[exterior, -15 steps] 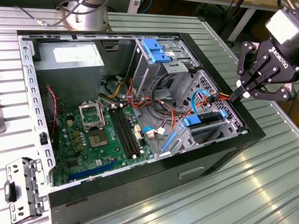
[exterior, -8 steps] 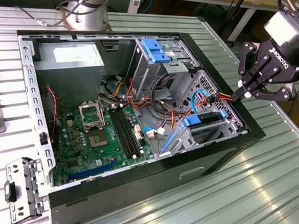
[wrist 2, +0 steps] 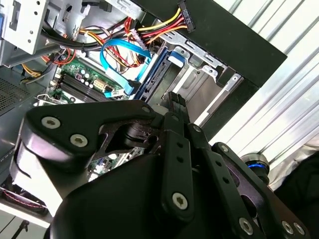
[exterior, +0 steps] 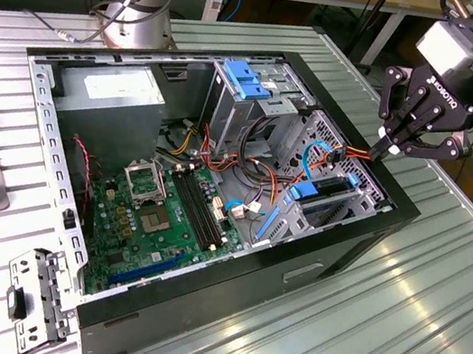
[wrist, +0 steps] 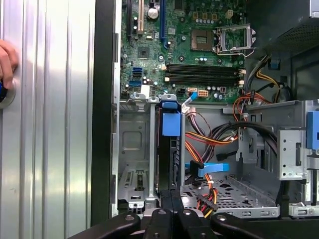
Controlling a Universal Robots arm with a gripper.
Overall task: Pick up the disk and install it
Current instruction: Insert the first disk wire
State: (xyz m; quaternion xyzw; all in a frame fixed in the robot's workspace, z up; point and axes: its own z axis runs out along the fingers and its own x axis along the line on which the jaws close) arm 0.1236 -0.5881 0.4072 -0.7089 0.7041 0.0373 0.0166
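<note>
Hovering by the case (exterior: 402, 204) rim with jaws clenched empty. Pointing the gripper (exterior: 393, 149) straight along the disk (wrist: 168, 154), seated edge-on in the cage (wrist: 133, 144) just ahead.

The counter (exterior: 444, 296) is ribbed bare metal with a bright, reflective sheen. The computer case (exterior: 373, 233) has a matt black shell, with dull grey sheet metal inside. The motherboard (exterior: 166, 215) is a glossy green circuit board. The disk (wrist: 168, 162), seen edge-on, looks like dark metal with smooth blue plastic at its end. The pincer (exterior: 394, 151) is matt black, studded with shiny silver screws.
</note>
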